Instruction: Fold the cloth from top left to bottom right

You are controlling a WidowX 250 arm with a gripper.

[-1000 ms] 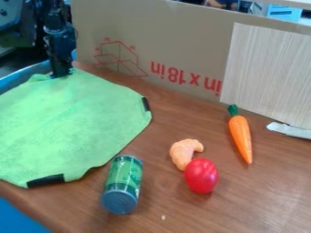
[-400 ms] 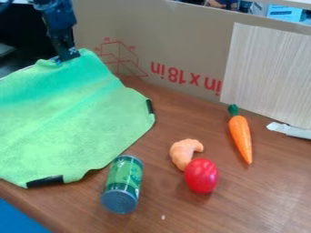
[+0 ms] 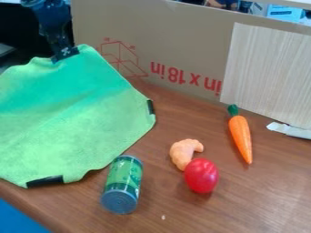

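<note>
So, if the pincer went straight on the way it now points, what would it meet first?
The green cloth: the pincer points down and grips its raised top edge. The wooden table probably comes next, though depth is unclear.

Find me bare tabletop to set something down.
The brown wooden table is bare beyond the curved orange toy, between green cloth and orange carrot, and right of the round red tomato. Crowded: that toy beside the tomato, green cylindrical can beside the cloth.

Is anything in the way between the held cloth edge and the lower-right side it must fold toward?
Nothing visible lies on the cloth between the edge held by the end effector and its lower-right side. The green can sits just beyond that side.
</note>
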